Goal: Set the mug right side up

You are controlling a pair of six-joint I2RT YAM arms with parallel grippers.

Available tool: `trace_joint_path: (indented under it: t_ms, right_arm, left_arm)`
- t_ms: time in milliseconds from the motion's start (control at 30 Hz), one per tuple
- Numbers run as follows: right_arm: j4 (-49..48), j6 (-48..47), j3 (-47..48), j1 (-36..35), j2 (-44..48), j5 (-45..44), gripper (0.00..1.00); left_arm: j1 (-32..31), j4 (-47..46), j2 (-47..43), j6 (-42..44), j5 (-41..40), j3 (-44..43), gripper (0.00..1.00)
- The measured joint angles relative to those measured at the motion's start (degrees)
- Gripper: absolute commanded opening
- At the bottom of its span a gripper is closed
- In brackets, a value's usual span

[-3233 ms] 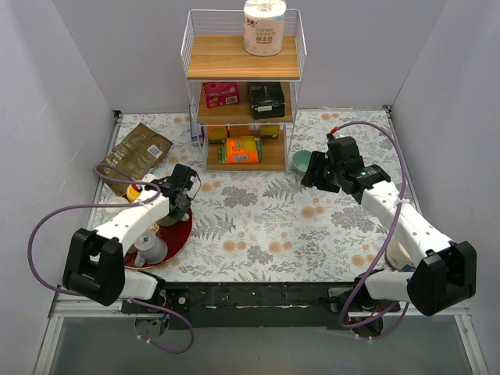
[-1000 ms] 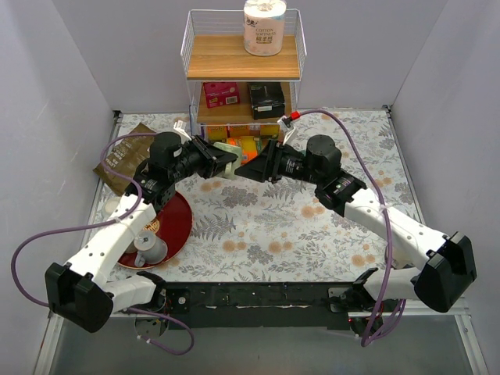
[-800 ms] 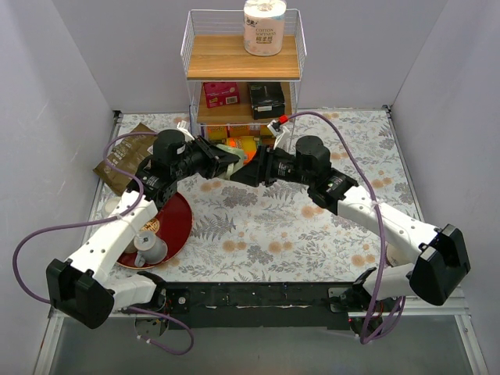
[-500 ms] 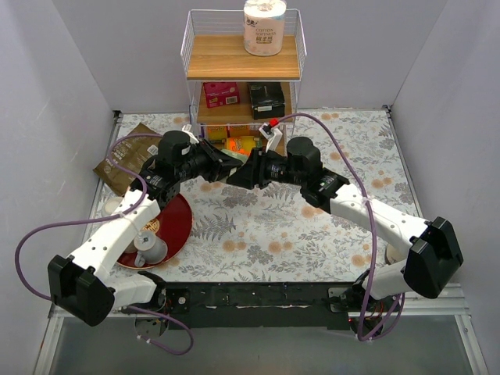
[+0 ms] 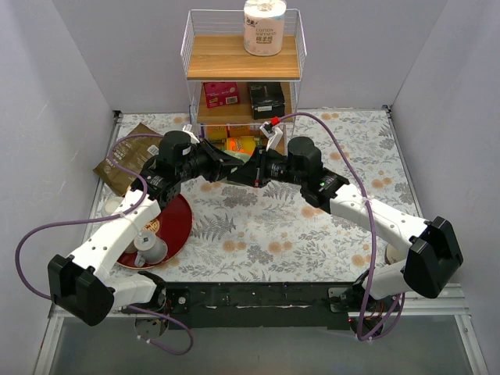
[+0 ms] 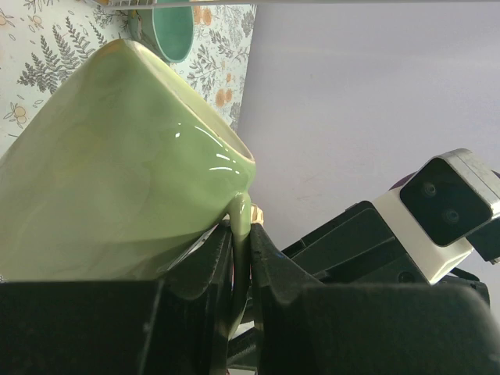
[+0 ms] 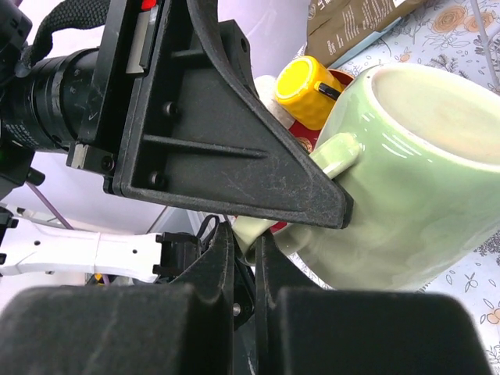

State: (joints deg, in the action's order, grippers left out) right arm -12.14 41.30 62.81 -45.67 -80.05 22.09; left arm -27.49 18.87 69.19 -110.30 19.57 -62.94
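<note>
A pale green mug hangs in the air above the middle of the table, held by the left arm. My left gripper is shut on the mug's thin handle. In the right wrist view the mug lies tilted with its round end facing the camera, and my right gripper is shut, empty, at a pale green edge of it just below the left gripper's black finger. In the top view the two grippers, left and right, meet nose to nose and hide most of the mug.
A wire shelf rack with boxes and a paper roll stands behind. A red plate with a grey cup lies front left, a brown bag at far left. A teal bowl sits by the rack.
The right arm moved left up to the mug held by the left gripper, and its jaws went from open to shut, empty, at the mug. The left gripper kept its grip.
</note>
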Motion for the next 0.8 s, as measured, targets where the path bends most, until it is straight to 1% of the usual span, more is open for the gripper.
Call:
trace_joint_path:
  t_ms: [67, 100, 167, 200, 267, 300, 333, 400, 433, 500, 633, 733, 800]
  right_arm:
    - [-0.17, 0.48, -0.07, 0.17, 0.00, 0.15, 0.01]
    - [-0.26, 0.57, -0.17, 0.20, 0.00, 0.22, 0.01]
    - [-0.55, 0.68, -0.39, 0.22, 0.02, 0.22, 0.01]
    - [-0.57, 0.72, -0.48, 0.22, 0.04, 0.22, 0.01]
    - [-0.46, 0.68, -0.81, 0.17, 0.09, -0.02, 0.01]
    - [0.11, 0.92, -0.96, 0.20, 0.09, 0.07, 0.01]
    - [0.52, 1.16, -1.42, 0.31, 0.09, 0.13, 0.01]
    - [1.68, 2.10, -2.36, 0.50, 0.42, 0.17, 0.01]
    - [2.29, 2.58, -2.82, 0.74, 0.68, 0.39, 0.01]
    - [3.23, 4.02, -3.82, 1.62, 1.36, 0.70, 0.01]
    - [3.72, 8.26, -5.84, 4.50, 3.21, 1.29, 0.01]
    - [3.23, 13.22, -8.79, 7.87, 5.62, 2.21, 0.01]
    - [3.08, 19.08, -11.17, 11.15, 7.30, 2.69, 0.01]
  left_arm:
    - [0.04, -0.02, 0.00, -0.07, -0.09, -0.02, 0.00]
    - [0.04, 0.00, 0.00, -0.02, -0.11, -0.02, 0.10]
    - [0.02, 0.20, 0.00, 0.26, -0.37, -0.02, 0.20]
    - [0.00, 0.37, 0.00, 0.57, -0.52, 0.00, 0.40]
    - [-0.17, 0.26, -0.04, 1.31, -0.42, 0.00, 0.59]
    - [-0.39, 0.07, -0.22, 1.92, -0.90, -0.09, 0.65]
    - [-0.66, 0.24, -0.46, 2.69, -1.14, -0.11, 0.76]
    - [-0.83, 0.87, -0.76, 4.33, -1.97, -0.11, 0.84]
    - [-0.83, 1.25, -0.85, 5.07, -2.54, -0.11, 0.91]
    - [-0.81, 1.99, -1.05, 6.54, -3.87, -0.11, 0.94]
    - [-0.76, 3.54, -1.88, 9.27, -6.69, -0.11, 0.96]
    - [-0.76, 3.56, -3.37, 11.23, -8.39, 0.74, 0.97]
    - [-0.76, 2.84, -5.35, 12.61, -9.20, 2.75, 0.96]
